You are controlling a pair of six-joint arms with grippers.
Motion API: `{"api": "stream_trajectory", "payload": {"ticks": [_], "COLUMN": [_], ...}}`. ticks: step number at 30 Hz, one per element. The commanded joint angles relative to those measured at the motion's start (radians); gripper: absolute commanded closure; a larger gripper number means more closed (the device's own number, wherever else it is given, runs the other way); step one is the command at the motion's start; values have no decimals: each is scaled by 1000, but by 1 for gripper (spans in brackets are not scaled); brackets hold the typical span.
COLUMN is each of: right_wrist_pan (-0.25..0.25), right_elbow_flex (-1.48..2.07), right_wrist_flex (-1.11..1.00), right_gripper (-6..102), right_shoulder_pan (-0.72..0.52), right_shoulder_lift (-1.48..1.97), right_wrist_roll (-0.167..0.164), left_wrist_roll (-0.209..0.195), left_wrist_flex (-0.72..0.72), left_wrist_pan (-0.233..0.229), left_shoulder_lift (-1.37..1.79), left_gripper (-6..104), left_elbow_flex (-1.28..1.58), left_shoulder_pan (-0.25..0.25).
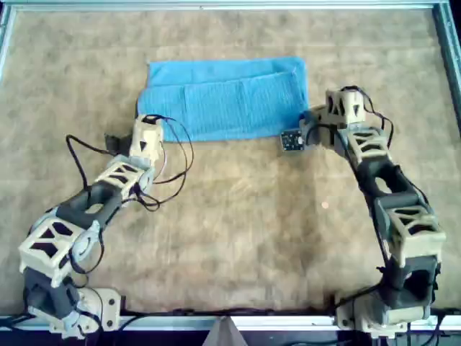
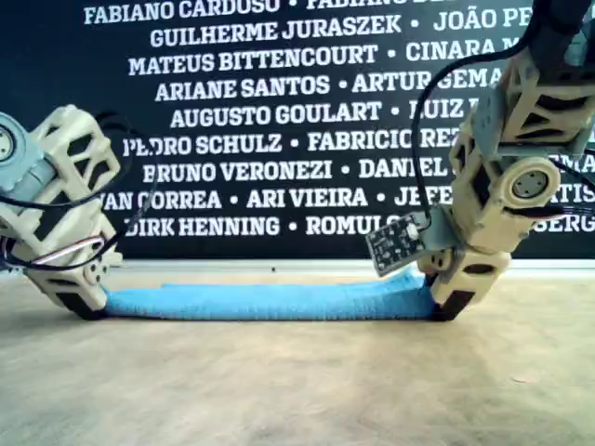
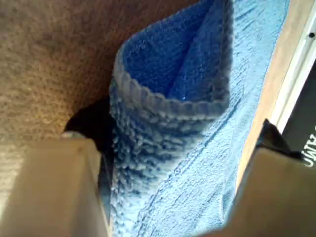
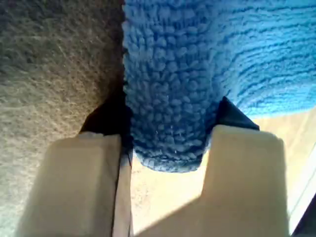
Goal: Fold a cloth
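The light blue cloth [image 1: 223,101] lies folded in two layers on the brown mat, a long strip across the far middle. From the side [image 2: 270,302] it is flat, rising a little at the exterior view's right end. My first gripper [image 1: 308,121] [image 2: 437,297] is at the cloth's near corner on the overhead view's right. Its wrist view shows it [image 3: 173,136] open around the doubled corner [image 3: 163,98]. My second gripper [image 1: 142,121] [image 2: 88,302] is at the near corner on the overhead view's left. Its wrist view shows it [image 4: 168,133] shut on the cloth edge [image 4: 168,98].
The brown mat [image 1: 238,231] covers the table inside a metal frame [image 1: 216,6]. A small circuit board [image 1: 292,140] hangs off the first arm's wrist. Loose cables [image 1: 176,155] loop beside the second arm. A black banner with names [image 2: 279,139] stands behind the far edge.
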Motion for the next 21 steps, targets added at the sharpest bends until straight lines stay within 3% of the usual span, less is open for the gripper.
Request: {"api": "stream_trajectory", "payload": {"ticks": [1,7,11,17,21], "right_wrist_pan": [-6,-8,-8,-8,-8], "right_elbow_flex": [-100,-100,-101,-100,-100], "right_wrist_flex": [-5,-6,-14,-97,-98], "right_gripper": [35,56,63,69,84], "right_shoulder_pan": [11,12,12,12,12], "right_shoulder_lift": [25,29,31,28,28], "right_wrist_roll": [-9,-9,-9,6,8], "left_wrist_roll": [8,14,71,61,61], "left_wrist_flex": [-2,-2,-2,-25,-38], "left_wrist_pan": [3,5,5,5,3], "left_shoulder_lift": [23,23,23,40,34], "left_gripper": [-1,-1,11,56,95], "left_elbow_flex": [-83,-103,-103,-106,-149], "left_shoulder_pan": [26,21,12,23,25]}}
